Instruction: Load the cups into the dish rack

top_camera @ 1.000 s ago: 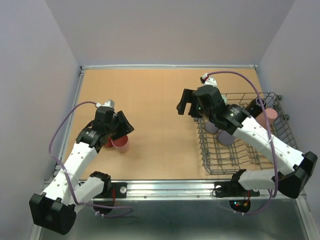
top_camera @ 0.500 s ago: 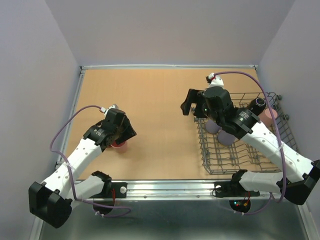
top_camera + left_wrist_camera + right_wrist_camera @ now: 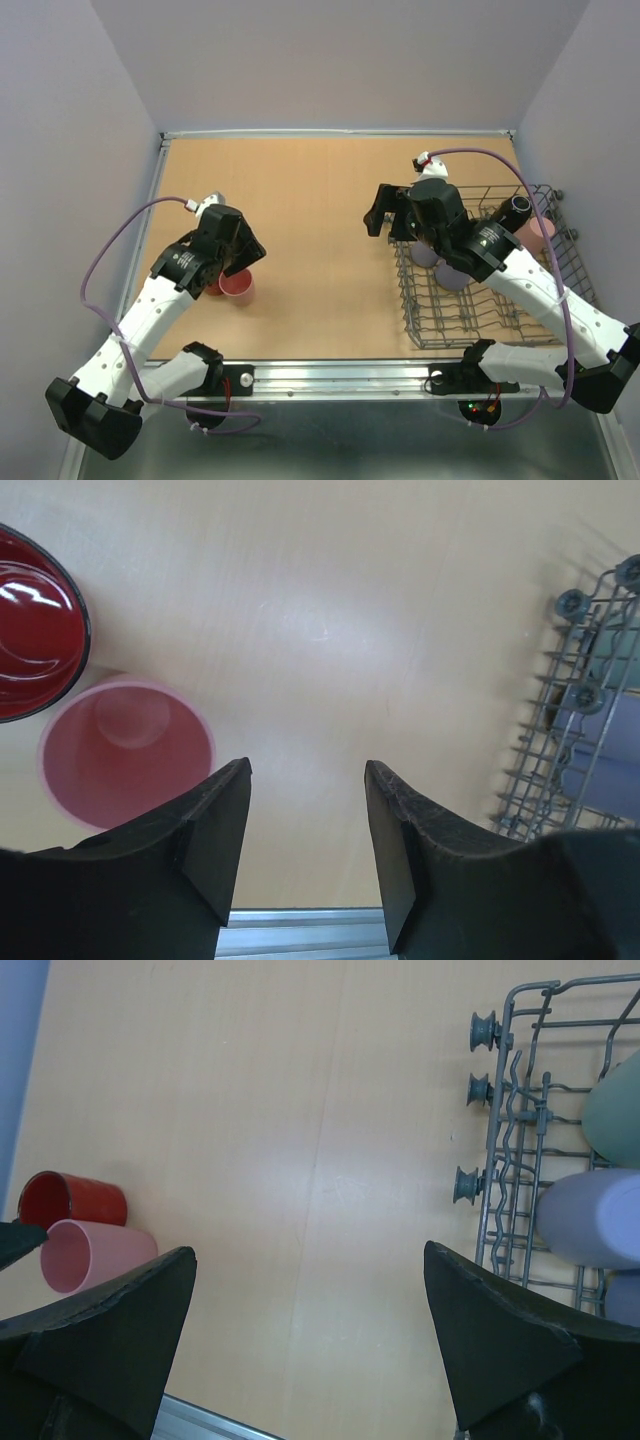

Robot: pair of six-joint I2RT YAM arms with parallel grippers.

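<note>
A pink cup (image 3: 240, 287) and a glossy red mug (image 3: 213, 286) stand upright side by side on the table at the left. My left gripper (image 3: 248, 254) hovers just above them, open and empty. In the left wrist view the pink cup (image 3: 125, 750) and the red mug (image 3: 35, 640) lie left of the gripper (image 3: 308, 780). My right gripper (image 3: 385, 212) is open and empty at the dish rack's (image 3: 490, 310) left end. The rack holds two lavender cups (image 3: 455, 275), a dark mug (image 3: 515, 210), a pink cup (image 3: 541, 230) and a sage-green cup (image 3: 615, 1110).
The rack's (image 3: 520, 1140) wire wall with small rollers stands just right of my right gripper (image 3: 310, 1260). A metal rail (image 3: 330, 375) runs along the table's near edge. Walls close in the left, far and right sides.
My left gripper dipped over the pink cup, then drew back up, so the cup shows again. My right gripper shifted slightly right.
</note>
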